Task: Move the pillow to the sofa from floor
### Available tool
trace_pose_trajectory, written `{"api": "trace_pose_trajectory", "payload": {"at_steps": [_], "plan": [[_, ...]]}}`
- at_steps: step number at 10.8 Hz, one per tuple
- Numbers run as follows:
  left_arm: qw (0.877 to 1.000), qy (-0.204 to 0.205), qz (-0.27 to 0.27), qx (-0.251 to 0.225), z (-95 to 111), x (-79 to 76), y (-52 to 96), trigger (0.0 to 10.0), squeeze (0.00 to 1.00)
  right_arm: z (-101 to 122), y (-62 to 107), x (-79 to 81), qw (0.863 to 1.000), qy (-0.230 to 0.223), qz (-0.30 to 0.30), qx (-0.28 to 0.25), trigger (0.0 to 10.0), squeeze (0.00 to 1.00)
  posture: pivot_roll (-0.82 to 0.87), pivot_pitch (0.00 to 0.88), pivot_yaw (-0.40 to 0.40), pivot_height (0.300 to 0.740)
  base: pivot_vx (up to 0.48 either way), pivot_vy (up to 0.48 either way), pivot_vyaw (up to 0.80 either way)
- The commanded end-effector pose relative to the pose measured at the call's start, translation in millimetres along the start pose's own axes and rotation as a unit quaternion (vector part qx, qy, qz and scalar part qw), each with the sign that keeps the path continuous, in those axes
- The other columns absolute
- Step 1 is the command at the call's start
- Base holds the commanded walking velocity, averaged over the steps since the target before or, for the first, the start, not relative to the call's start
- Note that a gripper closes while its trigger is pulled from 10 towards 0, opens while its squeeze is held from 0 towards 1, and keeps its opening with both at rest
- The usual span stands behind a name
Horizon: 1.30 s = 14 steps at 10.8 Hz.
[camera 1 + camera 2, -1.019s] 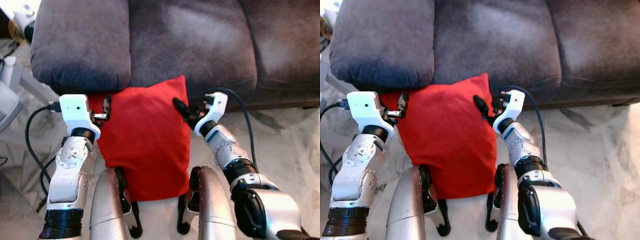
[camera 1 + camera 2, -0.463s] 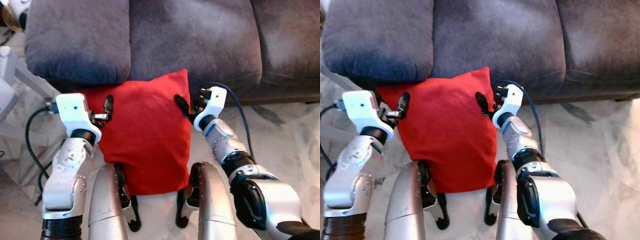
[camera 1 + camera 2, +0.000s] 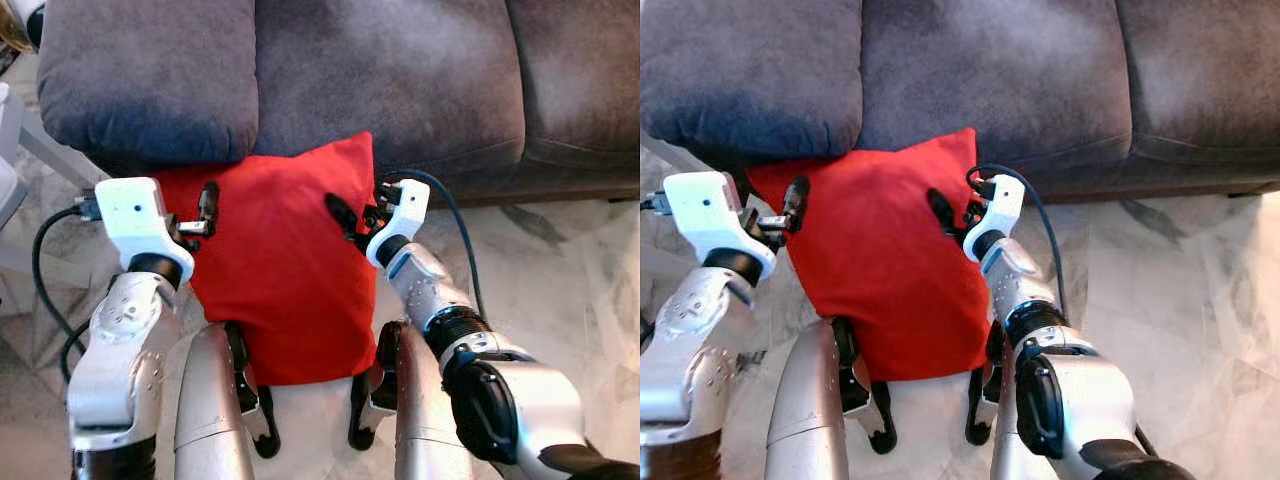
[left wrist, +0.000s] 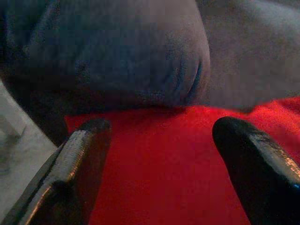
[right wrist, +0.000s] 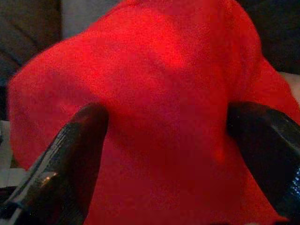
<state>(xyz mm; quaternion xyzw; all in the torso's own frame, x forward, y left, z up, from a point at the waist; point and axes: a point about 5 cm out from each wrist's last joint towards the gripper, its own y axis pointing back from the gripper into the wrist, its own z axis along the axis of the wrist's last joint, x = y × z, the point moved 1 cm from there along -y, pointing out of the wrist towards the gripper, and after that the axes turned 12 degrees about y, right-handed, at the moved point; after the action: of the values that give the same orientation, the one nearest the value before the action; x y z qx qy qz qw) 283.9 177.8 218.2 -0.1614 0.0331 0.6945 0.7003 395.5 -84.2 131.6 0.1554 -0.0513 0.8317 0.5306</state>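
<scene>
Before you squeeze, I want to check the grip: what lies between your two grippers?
The red fabric pillow alone, shown in the left eye view, between the left gripper and right gripper.

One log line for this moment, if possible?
red fabric pillow: on floor against grey sofa | left claw: open, left edge | right claw: open, right edge

The red pillow's [image 3: 280,270] near edge shows between the robot's legs [image 3: 215,400]. The sofa [image 3: 400,80] runs off the far and right edges. A white object [image 3: 8,190] at far left is cut off, unidentifiable.
</scene>
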Motion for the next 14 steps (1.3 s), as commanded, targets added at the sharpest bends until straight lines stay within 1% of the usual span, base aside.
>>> {"api": "trace_pose_trajectory", "payload": {"at_steps": [1,2,3,5,6,7,9,10,11,12,13,14], "plan": [[1.000,0.002,0.003,0.008,0.4,2.8,5.9,10.0,0.00,-16.2,3.0,-0.7,1.000,-0.003,-0.012,0.029,10.0,0.00,0.23,0.502,-0.073,0.570,0.000,0.000,0.00],[1.000,0.012,0.007,0.017,-2.0,3.7,8.6,10.0,0.00,-20.8,7.7,-14.2,0.995,0.038,-0.076,0.048,10.0,0.00,0.22,0.505,-0.071,0.570,0.000,0.000,0.00],[1.000,0.015,0.009,0.020,-3.7,3.4,8.5,10.0,0.00,-22.6,11.8,-25.3,0.989,0.050,-0.123,0.062,10.0,0.00,0.22,0.502,-0.071,0.570,0.000,0.000,0.00],[1.000,0.014,0.007,0.022,-6.3,2.0,4.4,10.0,0.00,-19.6,9.8,-22.0,0.991,0.058,-0.110,0.055,10.0,0.00,0.22,0.478,-0.072,0.570,0.000,0.000,0.00],[1.000,0.010,0.013,0.020,-9.0,4.8,1.4,10.0,0.00,-14.5,8.1,-20.0,0.991,0.075,-0.102,0.041,10.0,0.00,0.22,0.457,-0.074,0.570,0.000,0.000,0.00],[1.000,-0.001,0.014,0.018,-11.6,6.1,-1.3,10.0,0.00,-5.5,6.3,-18.5,0.990,0.101,-0.093,0.020,10.0,0.00,0.21,0.433,-0.079,0.570,0.000,0.000,0.00],[1.000,-0.013,0.006,0.016,-18.0,3.8,-8.0,10.0,0.00,8.4,4.9,-14.9,0.990,0.120,-0.072,-0.025,10.0,0.00,0.19,0.369,-0.085,0.570,0.000,0.000,0.00],[1.000,-0.012,0.004,0.015,-21.8,4.6,-14.1,10.0,0.00,12.2,8.2,-19.9,0.987,0.134,-0.077,-0.040,10.0,0.00,0.18,0.321,-0.088,0.570,0.000,0.000,0.00],[1.000,-0.012,0.007,0.012,-26.9,10.4,-19.4,10.0,0.00,14.5,15.0,-31.1,0.981,0.158,-0.101,-0.052,10.0,0.00,0.16,0.275,-0.090,0.570,0.000,0.000,0.00],[1.000,-0.018,0.012,0.012,-32.9,15.1,-22.2,10.0,0.00,19.9,18.6,-33.0,0.973,0.192,-0.108,-0.074,10.0,0.00,0.15,0.246,-0.085,0.570,0.000,0.000,0.00],[1.000,-0.027,0.013,0.007,-37.2,18.5,-23.3,10.0,0.00,25.4,23.0,-32.8,0.967,0.200,-0.113,-0.108,10.0,0.00,0.13,0.211,-0.079,0.570,0.000,0.000,0.00],[0.999,-0.040,0.008,0.003,-43.8,22.1,-21.7,10.0,0.00,22.2,36.2,-38.0,0.958,0.209,-0.138,-0.140,10.0,0.00,0.12,0.175,-0.075,0.570,0.000,0.000,0.00]]}}
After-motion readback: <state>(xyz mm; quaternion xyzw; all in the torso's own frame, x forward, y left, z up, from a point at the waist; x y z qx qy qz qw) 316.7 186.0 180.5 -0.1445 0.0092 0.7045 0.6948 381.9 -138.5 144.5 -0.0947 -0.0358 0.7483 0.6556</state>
